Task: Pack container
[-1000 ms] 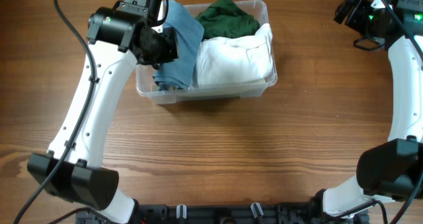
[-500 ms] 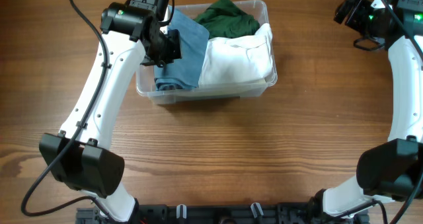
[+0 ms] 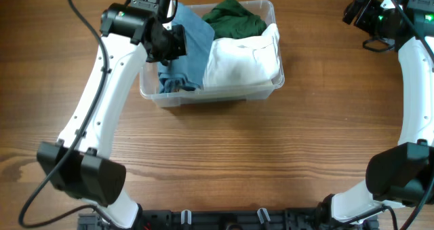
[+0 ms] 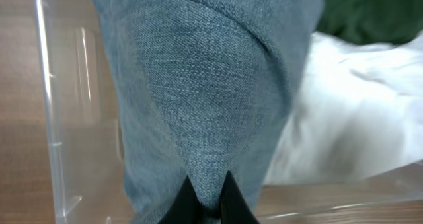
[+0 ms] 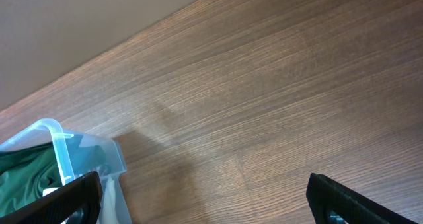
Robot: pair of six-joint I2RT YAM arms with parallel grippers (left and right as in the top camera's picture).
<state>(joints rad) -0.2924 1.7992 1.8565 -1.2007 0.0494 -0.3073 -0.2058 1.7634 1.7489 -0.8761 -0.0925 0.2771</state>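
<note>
Left wrist view: left gripper (image 4: pixel 206 186) clenched on the denim cloth (image 4: pixel 211 85), directly above the left end of the container (image 3: pixel 217 98); right gripper (image 5: pixel 201 197), spread wide, sits well apart

Wooden table (image 3: pixel 224 155), denim (image 3: pixel 193 47), white cloth (image 3: pixel 241 60), green cloth (image 3: pixel 234 20)

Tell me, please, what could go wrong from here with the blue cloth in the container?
The left gripper pinches only a small fold of the blue cloth, so it may slip free. The cloth is bunched against the container wall; a pull could drag it over the rim.
</note>
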